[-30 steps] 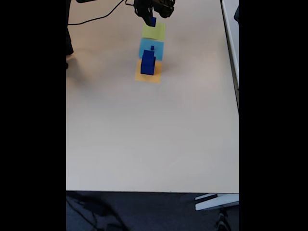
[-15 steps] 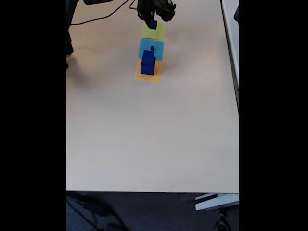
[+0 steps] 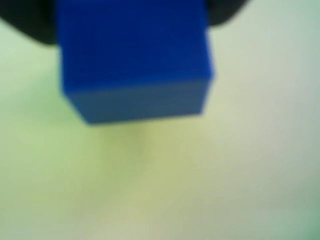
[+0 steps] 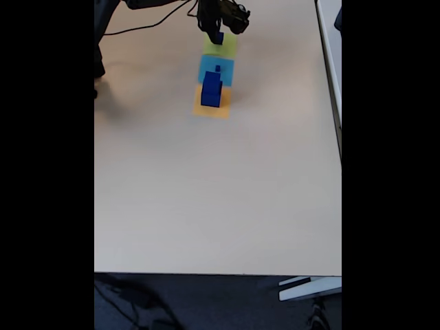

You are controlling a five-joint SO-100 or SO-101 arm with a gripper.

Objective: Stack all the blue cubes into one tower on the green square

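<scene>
Step in hand: placement. The gripper [image 4: 217, 32] pinches 1 blue cube [image 3: 134, 57] over the green square [image 4: 220, 47]. A stack of blue cubes [image 4: 212, 89] stands at 6 o'clock on the orange square [image 4: 212, 108]. Next move: lower until contact, then release.

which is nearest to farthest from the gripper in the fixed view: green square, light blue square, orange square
1. Green square, right under the gripper at the top.
2. Light blue square, next below in the picture.
3. Orange square, lowest, with the stacked blue cubes on it.
</scene>
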